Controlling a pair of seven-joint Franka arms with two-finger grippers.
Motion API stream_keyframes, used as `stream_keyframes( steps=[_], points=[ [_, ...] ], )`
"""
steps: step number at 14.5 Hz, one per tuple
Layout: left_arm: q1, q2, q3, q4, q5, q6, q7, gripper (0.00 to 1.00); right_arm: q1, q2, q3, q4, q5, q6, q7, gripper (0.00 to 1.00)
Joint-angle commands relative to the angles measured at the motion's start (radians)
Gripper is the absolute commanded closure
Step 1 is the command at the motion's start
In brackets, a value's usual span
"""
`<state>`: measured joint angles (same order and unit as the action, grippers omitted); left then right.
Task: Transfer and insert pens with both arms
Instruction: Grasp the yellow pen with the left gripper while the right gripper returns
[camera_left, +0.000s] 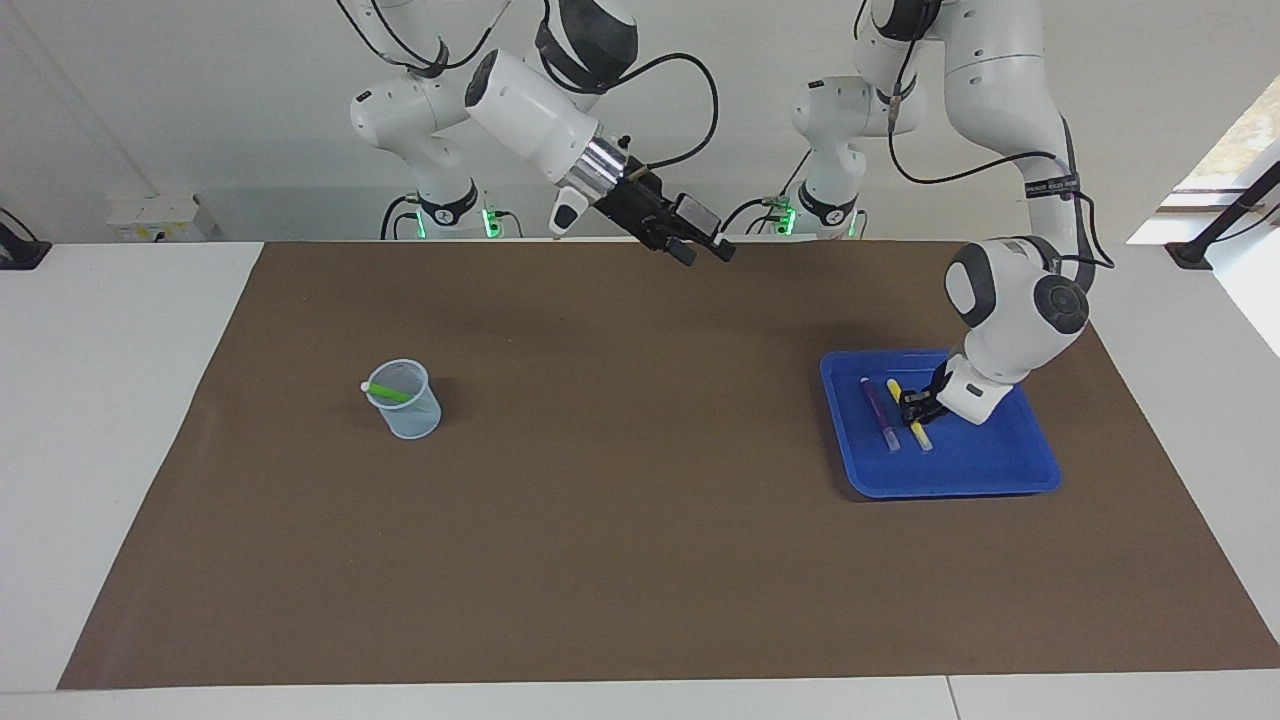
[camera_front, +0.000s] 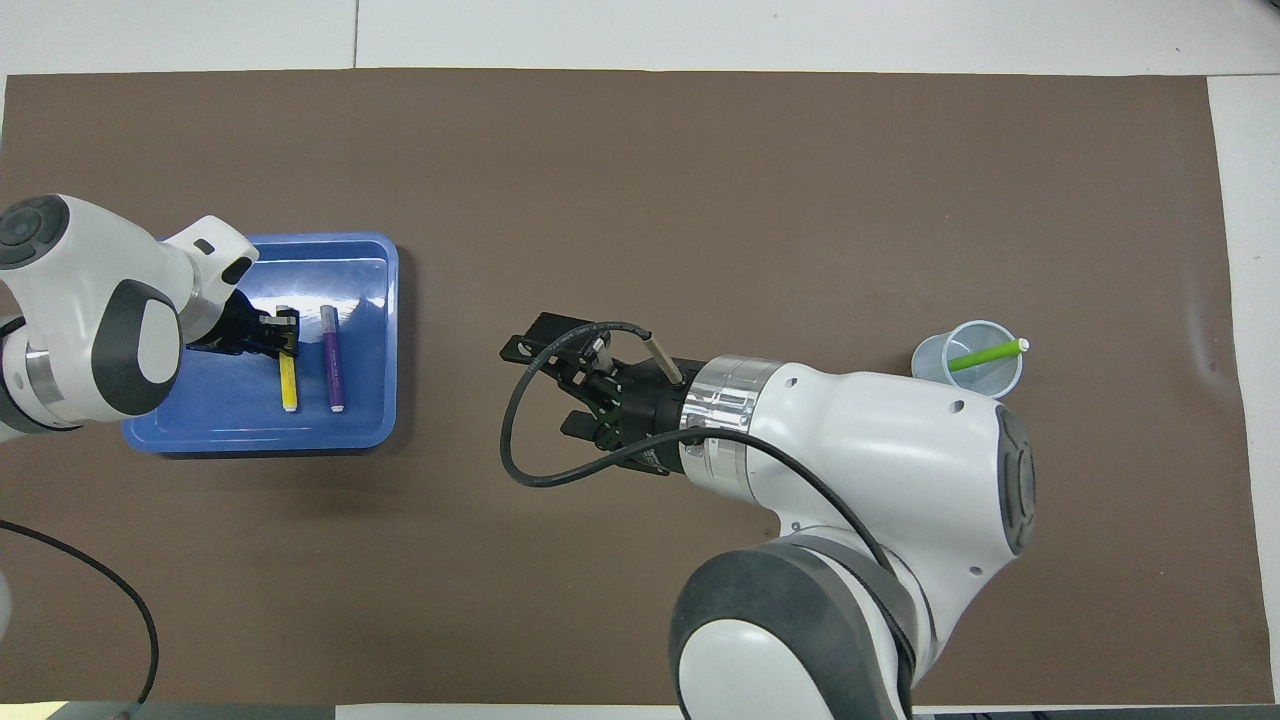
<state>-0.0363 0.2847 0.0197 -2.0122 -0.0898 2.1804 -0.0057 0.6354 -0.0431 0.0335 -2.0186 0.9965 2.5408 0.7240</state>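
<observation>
Pens: green one (camera_left: 388, 391) sits in the cup (camera_left: 405, 400); left end effector (camera_left: 912, 408) clamps the yellow (camera_left: 907, 414) in the tray (camera_left: 950, 470), purple (camera_left: 878, 412) waits, right end effector (camera_left: 700, 247) hangs wide.

A white bench (camera_left: 120, 420) under a brown mat (camera_left: 640, 560); plain pale wall (camera_left: 180, 100) at twelve o'clock, bright window (camera_left: 1245, 140) at two o'clock.
</observation>
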Motion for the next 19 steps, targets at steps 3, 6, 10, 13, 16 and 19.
stream_keyframes(
  steps=[3,6,10,13,16,19],
  points=[
    [0.006,-0.002,0.002,0.004,0.021,-0.007,0.007,1.00,0.007,-0.011,0.008,-0.015,0.019,0.029,0.014,0.00],
    [0.012,-0.016,0.005,0.029,0.015,-0.045,0.000,1.00,0.007,-0.011,0.008,-0.019,0.019,0.029,0.014,0.00],
    [0.029,-0.053,0.005,0.153,-0.042,-0.272,-0.078,1.00,0.023,-0.011,0.008,-0.019,0.019,0.030,0.015,0.00],
    [0.018,-0.114,0.003,0.191,-0.149,-0.382,-0.308,1.00,0.027,-0.011,0.008,-0.019,0.019,0.038,0.017,0.00],
    [0.007,-0.192,-0.001,0.187,-0.269,-0.499,-0.602,1.00,0.059,-0.006,0.008,-0.020,0.019,0.107,0.015,0.00],
    [-0.045,-0.265,-0.003,0.173,-0.362,-0.531,-0.914,1.00,0.063,-0.003,0.008,-0.020,0.019,0.122,0.018,0.00]
  ],
)
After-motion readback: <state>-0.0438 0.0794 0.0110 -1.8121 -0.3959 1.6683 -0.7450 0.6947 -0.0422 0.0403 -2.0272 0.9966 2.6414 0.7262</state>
